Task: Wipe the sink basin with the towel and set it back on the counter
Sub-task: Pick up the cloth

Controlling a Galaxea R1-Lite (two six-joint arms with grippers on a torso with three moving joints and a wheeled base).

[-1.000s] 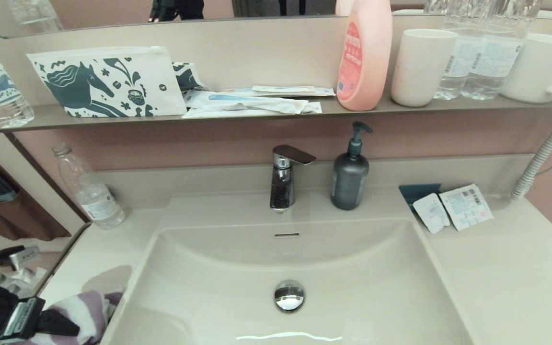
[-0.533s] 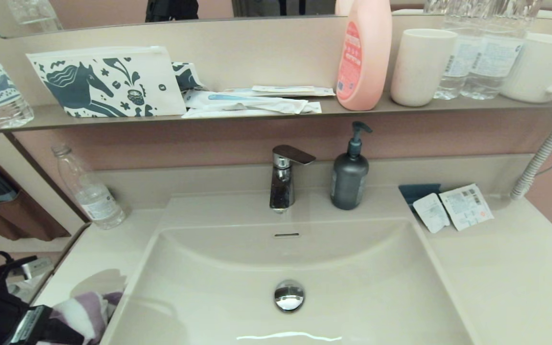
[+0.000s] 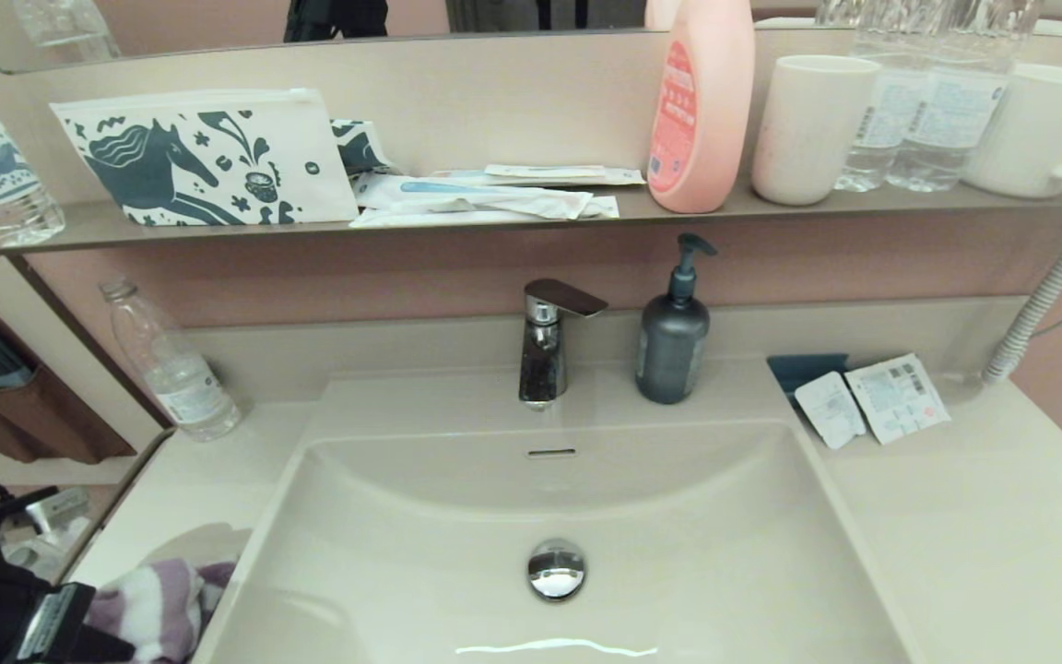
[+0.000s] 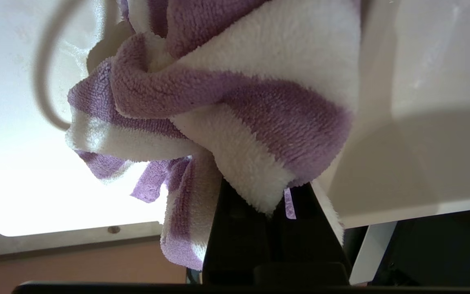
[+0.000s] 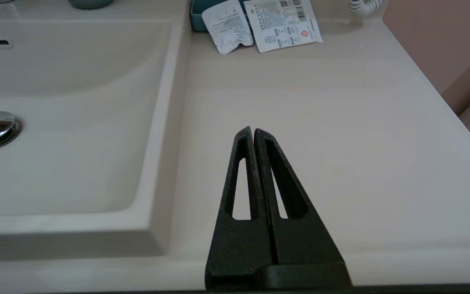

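L gripper (image 4: 276,204): shut on the towel — a fold pinched between the black fingers; sits off the basin's L front corner, at the head view's lower L edge.
Towel (image 4: 235,102): bunched, fluffy terry, wide purple + white stripes; bulk spills forward past the fingertips, one loose end hangs lower. In head view the towel (image 3: 158,604) at abt 8 o'clock from the drain plug (image 3: 556,569), on/over the counter (image 3: 973,544) strip just beside the basin rim — touching or lifted, cannot tell.
Key relation: sink basin (image 3: 457,516) lies to the R of the L gripper, abt 3 o'clock from it in head view, just across the rim; basin's long axis runs 9 to 3 — L arm far nearer the cloth.
Long axis of towel: none clear, crumpled into a wad.
R gripper (image 5: 253,132): fingers pressed together, nothing held — parked low over the counter R of the basin, idle.
Step (est.): towel in grip, basin not yet touched — prob. carry over rim, then press down + sweep.
Risk (est.): hanging end may drag or snag on the rim.
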